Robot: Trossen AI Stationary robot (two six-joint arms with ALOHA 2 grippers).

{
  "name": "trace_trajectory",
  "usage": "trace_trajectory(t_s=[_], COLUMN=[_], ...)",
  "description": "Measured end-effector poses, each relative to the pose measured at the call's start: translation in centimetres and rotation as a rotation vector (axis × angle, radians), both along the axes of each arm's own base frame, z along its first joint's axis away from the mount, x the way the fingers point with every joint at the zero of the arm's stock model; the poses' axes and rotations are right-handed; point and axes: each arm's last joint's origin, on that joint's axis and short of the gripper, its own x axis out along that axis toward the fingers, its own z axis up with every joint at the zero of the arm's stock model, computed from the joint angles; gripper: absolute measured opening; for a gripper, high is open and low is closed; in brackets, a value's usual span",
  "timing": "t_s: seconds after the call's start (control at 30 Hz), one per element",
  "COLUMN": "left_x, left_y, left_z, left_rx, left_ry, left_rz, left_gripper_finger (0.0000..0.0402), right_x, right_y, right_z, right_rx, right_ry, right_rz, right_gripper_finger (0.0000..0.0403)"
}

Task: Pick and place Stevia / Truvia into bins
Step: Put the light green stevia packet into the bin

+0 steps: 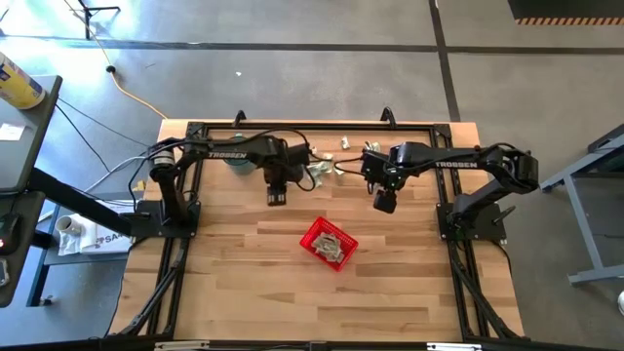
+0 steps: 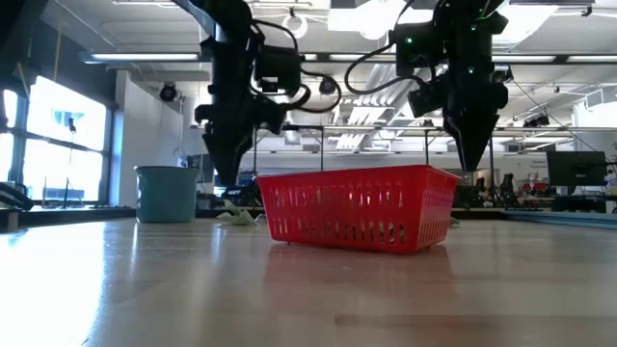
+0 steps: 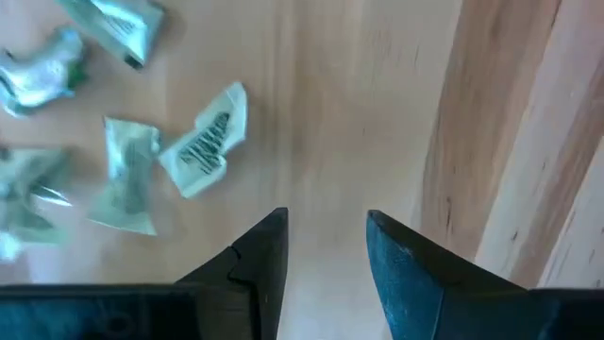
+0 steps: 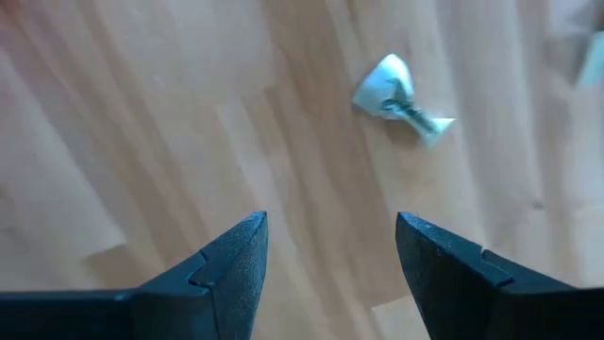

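Several pale green and white Stevia sachets (image 1: 322, 168) lie flat on the wooden table near its far edge. The left wrist view shows a few of them (image 3: 206, 151), and the right wrist view shows one crumpled sachet (image 4: 401, 99). The red mesh basket (image 1: 329, 243) stands mid-table with some sachets inside (image 1: 336, 251). My left gripper (image 3: 326, 236) hangs open above bare wood, beside the sachets, pointing down. My right gripper (image 4: 330, 236) is also open and pointing down, over bare wood and short of the crumpled sachet. Both grippers (image 1: 277, 195) (image 1: 384, 203) are on the far side of the basket.
A round teal cup (image 2: 166, 193) stands at the far left, partly under my left arm (image 1: 237, 164). A black metal frame (image 1: 312, 125) runs along the table's edges. Bare wood lies on the near side of the basket (image 2: 357, 207).
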Motion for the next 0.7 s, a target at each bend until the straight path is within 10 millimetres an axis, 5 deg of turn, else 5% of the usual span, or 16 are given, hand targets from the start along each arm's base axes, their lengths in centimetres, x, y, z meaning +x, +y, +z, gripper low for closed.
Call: trace_trajectory(t_s=[0.33,0.7], left_x=[-0.06,0.37], left_y=[-0.2,0.09], left_z=[-0.33,-0.27], left_rx=[-0.035,0.014], left_ry=[-0.007,-0.045], left_rz=[0.009,0.016], left_gripper_finger=[0.0177,0.0177], right_x=[0.29,0.29], right_y=[-0.29,-0.29], right_z=[0.02,0.0], right_rx=[-0.053,-0.046], right_ry=[-0.011,-0.018], right_rz=[0.114,0.053], right_gripper_finger=[0.0224,0.0224])
